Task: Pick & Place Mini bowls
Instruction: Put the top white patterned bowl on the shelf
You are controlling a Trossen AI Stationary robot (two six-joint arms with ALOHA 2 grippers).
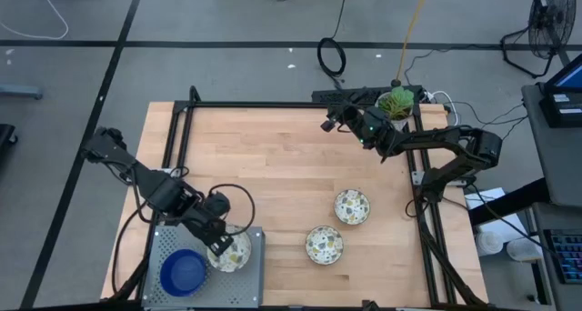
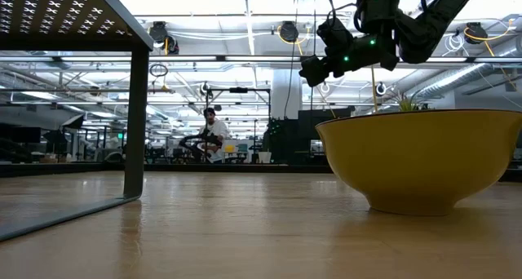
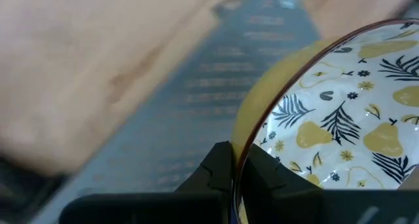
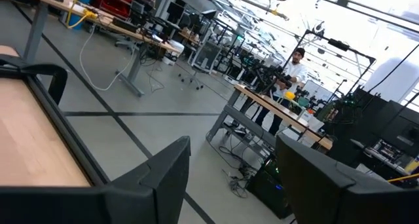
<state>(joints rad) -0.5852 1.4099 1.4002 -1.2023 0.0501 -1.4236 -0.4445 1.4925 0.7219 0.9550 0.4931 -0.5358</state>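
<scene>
Bowls are partly placed: the left gripper (image 1: 221, 245) pinches the rim of a patterned bowl (image 1: 232, 252) over the grey tray (image 1: 164, 247) beside the blue bowl (image 1: 183, 271), so it should lower level before releasing, while the right gripper (image 1: 330, 125) waits open at the worktop's (image 1: 273, 165) far edge.

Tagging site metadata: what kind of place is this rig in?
Likely a robotics lab or open workshop: rows of work benches with equipment, a person standing at one, bright overhead strip lights, and cables on a grey floor around the light wooden table.
</scene>
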